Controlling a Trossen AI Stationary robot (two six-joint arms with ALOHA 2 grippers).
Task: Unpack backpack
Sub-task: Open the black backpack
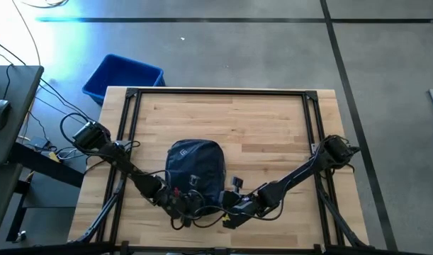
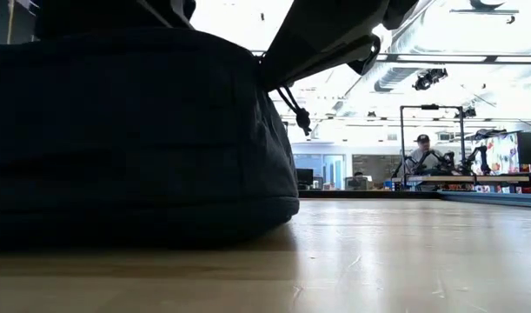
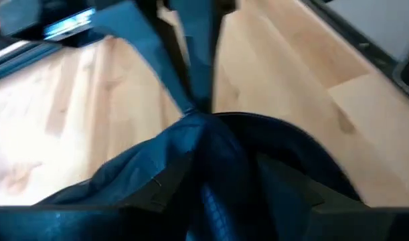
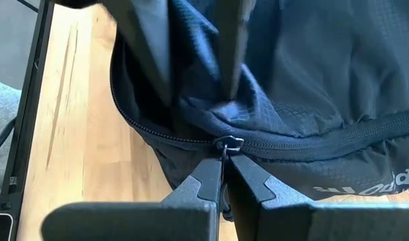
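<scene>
Backpack: while the high view shows the backpack [image 1: 195, 167] lying near the table's [image 1: 273, 120] front edge, about midway along it, the low view shows only its dark bulk resting on the wood.
Right gripper: in its wrist view the right gripper [image 4: 223, 175] has its fingers clenched on the zipper pull [image 4: 227, 142].
Left gripper: the left gripper [image 1: 172, 200] sits at the bag's front left; its wrist view is blurred, so I cannot tell its grip.
Beyond the table: a blue bin [image 1: 122, 76] stands on the floor off the far left corner.

The right claw [image 4: 223, 175] pinches the zipper pull [image 4: 226, 143] of the navy backpack [image 4: 311, 87].
</scene>
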